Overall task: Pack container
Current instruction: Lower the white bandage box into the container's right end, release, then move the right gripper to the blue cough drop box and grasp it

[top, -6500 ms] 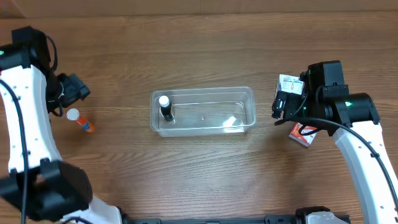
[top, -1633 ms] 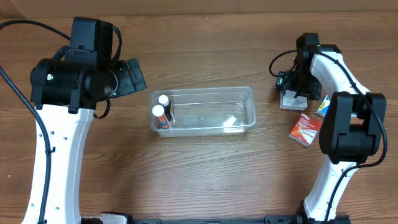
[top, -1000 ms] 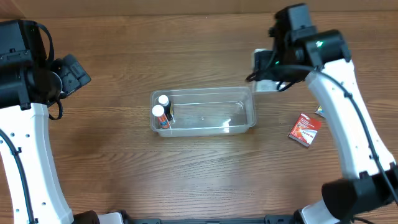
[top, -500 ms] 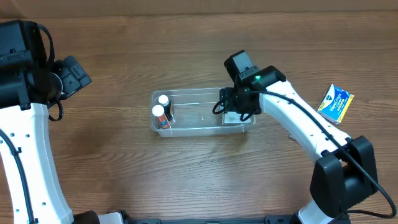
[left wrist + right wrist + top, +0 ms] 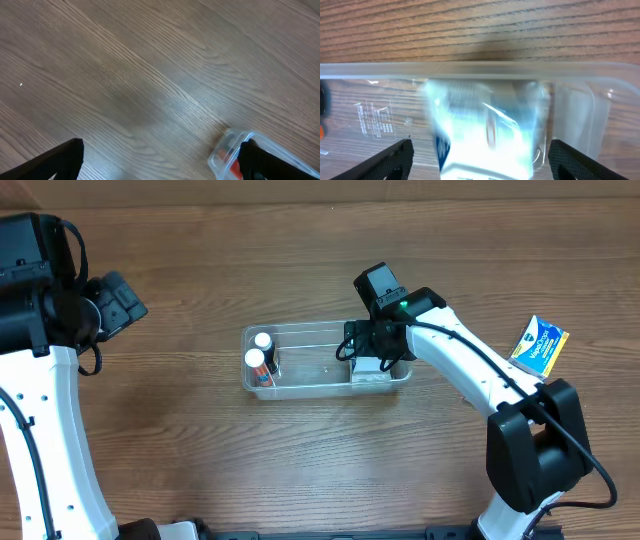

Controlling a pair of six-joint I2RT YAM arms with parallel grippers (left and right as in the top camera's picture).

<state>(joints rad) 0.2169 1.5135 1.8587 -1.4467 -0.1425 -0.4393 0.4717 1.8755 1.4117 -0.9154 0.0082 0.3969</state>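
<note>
The right pincer (image 5: pixel 480 167) has brought the white box (image 5: pixel 367 368) from the worktop's (image 5: pixel 320 460) right side into the container (image 5: pixel 310 327) mid-worktop — fingers spread, box released. The left pincer (image 5: pixel 160 160) idles, empty and spread; the blue packet (image 5: pixel 540 343) awaits packing.

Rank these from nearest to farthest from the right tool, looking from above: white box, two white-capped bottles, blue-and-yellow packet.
1. White box, right under the right tool, in the right end of the clear plastic container.
2. Two white-capped bottles, at the container's left end.
3. Blue-and-yellow packet, outside the container, far right.
</note>
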